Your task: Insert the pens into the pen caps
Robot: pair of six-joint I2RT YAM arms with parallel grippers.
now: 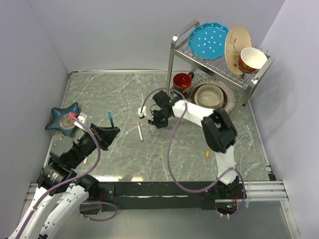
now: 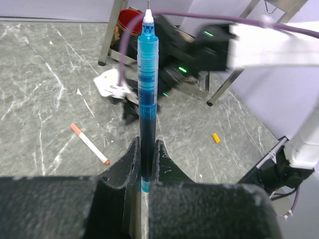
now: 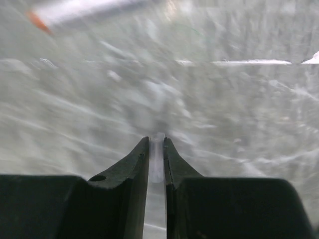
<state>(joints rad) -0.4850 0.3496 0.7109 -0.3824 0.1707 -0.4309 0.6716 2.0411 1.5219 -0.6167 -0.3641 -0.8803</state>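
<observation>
Evidently the pens are light, stiff and slick, thin enough to roll on the marbled tabletop (image 1: 124, 159) or swivel in a pinch, so I would take each at mid-barrel. A white pen (image 1: 140, 131) lies loose at the centre of the overhead frame. The tiny yellow-orange cap (image 1: 207, 154), right of centre, looks likelier to skid than lift. The left tool (image 2: 147, 148) is clenched low on the blue-teal pen (image 2: 148, 89), whose tip points to the top of the wrist frame. The right tool (image 3: 156, 142) has its jaws nearly together around a pale, blurred sliver; I cannot tell whether that is a pen.
</observation>
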